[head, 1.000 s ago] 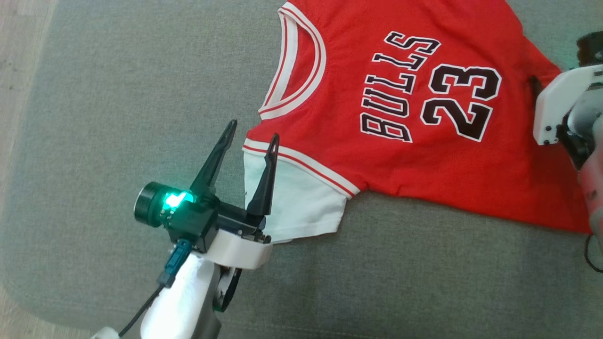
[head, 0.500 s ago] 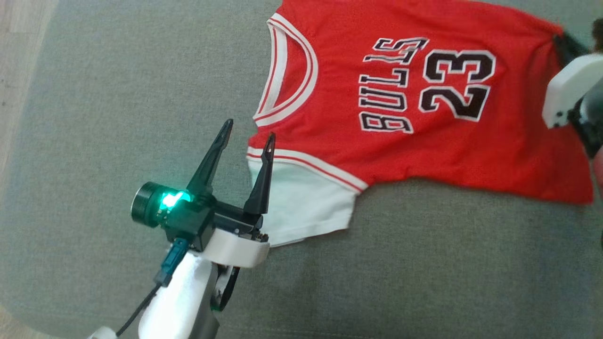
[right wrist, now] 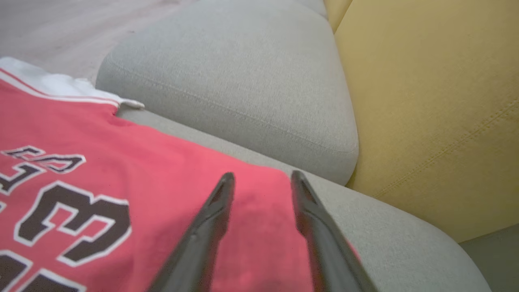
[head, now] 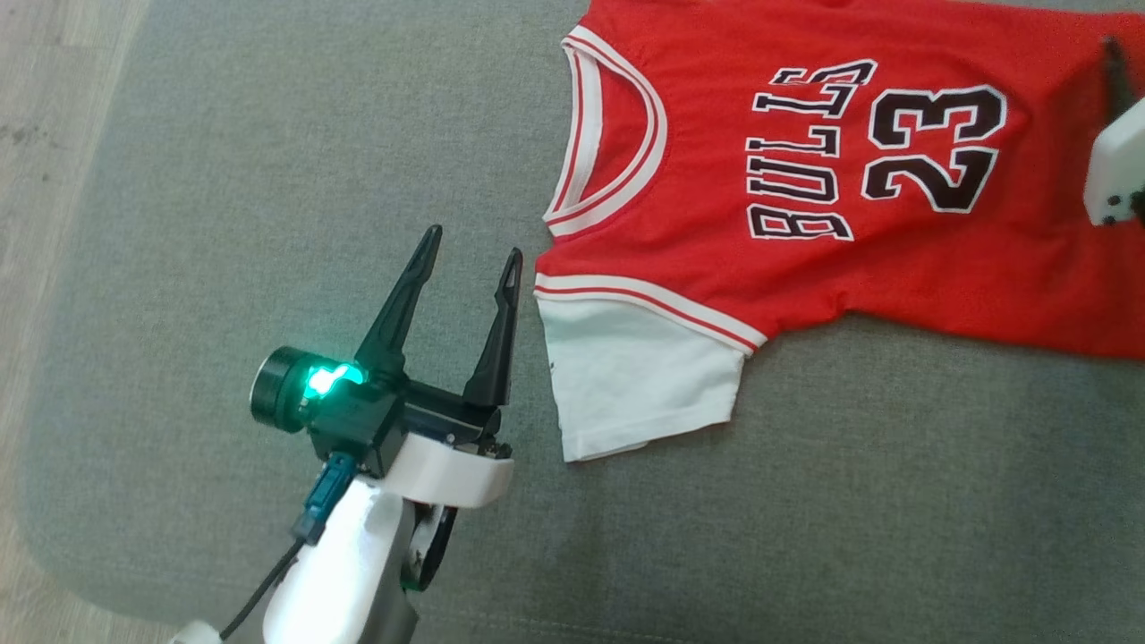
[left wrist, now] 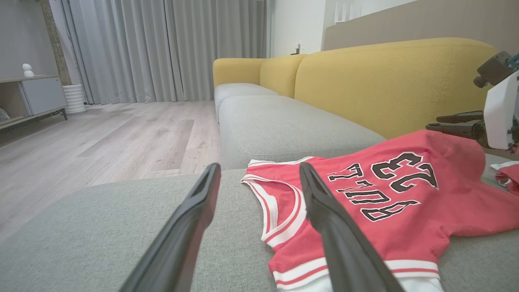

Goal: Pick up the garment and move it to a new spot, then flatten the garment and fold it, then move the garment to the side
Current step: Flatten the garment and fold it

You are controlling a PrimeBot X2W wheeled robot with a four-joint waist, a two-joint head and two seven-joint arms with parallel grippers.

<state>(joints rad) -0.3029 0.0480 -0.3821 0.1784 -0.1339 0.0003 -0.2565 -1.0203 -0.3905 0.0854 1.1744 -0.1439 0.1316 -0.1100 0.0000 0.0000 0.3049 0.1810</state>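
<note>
Grey sofa cushion [head: 224, 179] spreads under both arms, with a yellow backrest [left wrist: 385, 81] behind it and pale wood floor [left wrist: 101, 134] and grey curtains [left wrist: 162, 48] beyond.

Your left jaws stand wide open and hold nothing, their two dark fingers [head: 496, 331] over bare cushion. The red jersey [head: 805, 268] lies face up on the cushion just to the right of them, not touching. Its white sleeve [head: 635, 385] is the nearest part, just beside the right-hand finger, and the collar opening sits ahead and to the right of the tips. In the left wrist view that finger hides part of the shoulder trim.

Your right jaws are parted with a clear gap. Red cloth shows between and under their fingers [right wrist: 206, 235], and the jersey's edge lies just ahead of the tips. Nothing looks pinched, but you cannot tell whether the tips touch the cloth.

In the head view the frame edge cuts off the right arm's white housing [head: 1118, 170], and the jersey's far end runs out of frame. A scrap of red and white cloth [left wrist: 507, 172] at the left wrist view's edge is too cropped to identify.
</note>
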